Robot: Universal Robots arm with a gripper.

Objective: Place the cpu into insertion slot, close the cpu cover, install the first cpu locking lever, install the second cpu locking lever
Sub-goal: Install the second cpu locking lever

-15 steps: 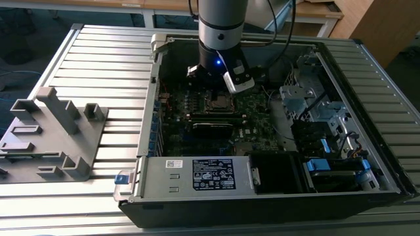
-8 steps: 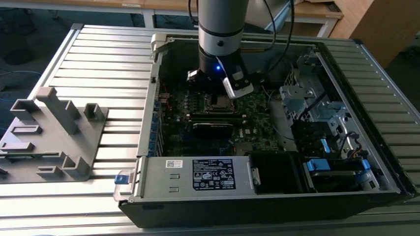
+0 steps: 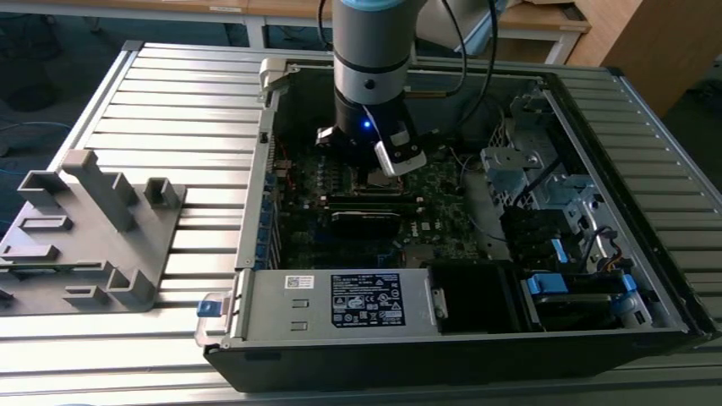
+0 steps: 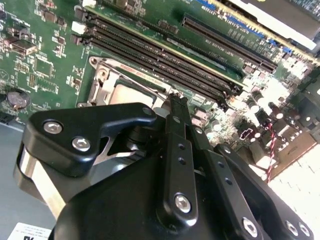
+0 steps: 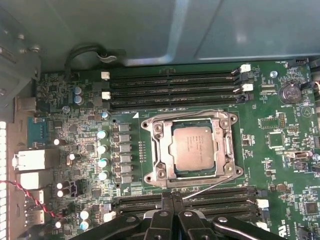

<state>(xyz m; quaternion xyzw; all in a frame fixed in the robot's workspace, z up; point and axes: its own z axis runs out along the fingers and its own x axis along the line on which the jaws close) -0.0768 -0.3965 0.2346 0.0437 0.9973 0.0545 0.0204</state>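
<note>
The arm's claw (image 3: 397,161) hangs inside an open computer case (image 3: 631,279) that lies on a ribbed metal bench (image 3: 169,93), directly above the motherboard (image 3: 440,211). In both wrist views its two black fingers (image 5: 171,205) stand pressed together with no gap and nothing between them, their tips just beside the near edge of the insertion slot (image 5: 191,150).

In the first wrist view the cpu (image 5: 191,148) sits flat in the insertion slot, its dull silver top facing up; there is print on it, too small to read. The cpu cover (image 5: 224,145), a silver frame with an open centre, lies down around the chip. A thin wire locking lever (image 5: 207,189) runs slanting off the slot's corner nearest the claw, toward the fingertips. Long black memory slots (image 5: 172,90) run along the far side of the socket, and more along the near side. A row of small silver capacitors (image 5: 102,155) stands beside the socket, and a coin battery (image 5: 289,92) sits toward the board's corner.

In the exterior view a white label (image 3: 367,300) with dense black print, not legible, covers the power supply (image 3: 327,300). A grey plastic fixture (image 3: 96,228) rests on the bench at the exterior view's left, well apart from the case.
</note>
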